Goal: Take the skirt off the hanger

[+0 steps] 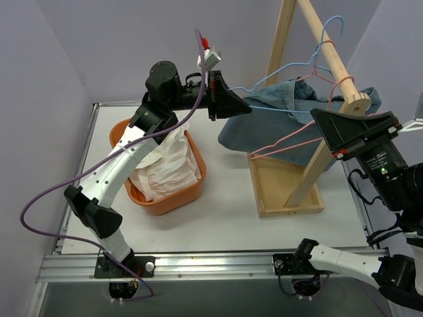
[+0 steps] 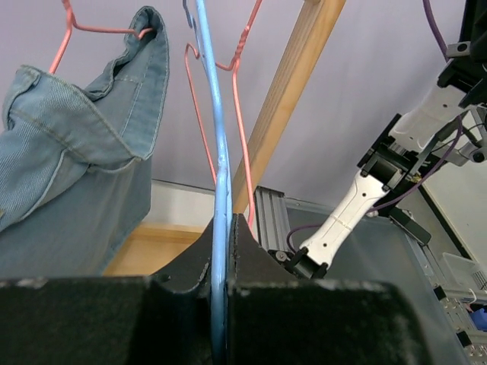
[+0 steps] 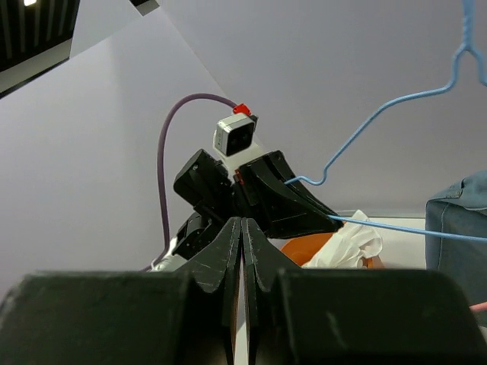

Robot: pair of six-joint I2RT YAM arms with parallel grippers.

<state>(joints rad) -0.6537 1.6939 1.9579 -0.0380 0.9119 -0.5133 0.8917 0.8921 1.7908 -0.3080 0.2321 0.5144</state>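
A blue denim skirt [image 1: 277, 125] hangs on a blue wire hanger [image 1: 291, 66] at the wooden rack. My left gripper [image 1: 246, 109] is shut on the left end of that hanger. In the left wrist view the blue wire [image 2: 221, 167] runs up between the closed jaws of the left gripper [image 2: 221, 222], with the skirt [image 2: 76, 160] at left. My right gripper [image 1: 316, 116] is at the skirt's right side, its jaws together. In the right wrist view the right gripper [image 3: 241, 222] has nothing showing between its jaws, and the skirt [image 3: 460, 228] is off to the right.
A pink wire hanger [image 1: 284, 142] hangs on the rack and also shows in the left wrist view [image 2: 242, 114]. The wooden rack [image 1: 330, 53] stands on a tray base [image 1: 287, 198]. An orange basket [image 1: 172, 201] with white cloth [image 1: 165, 162] is at left.
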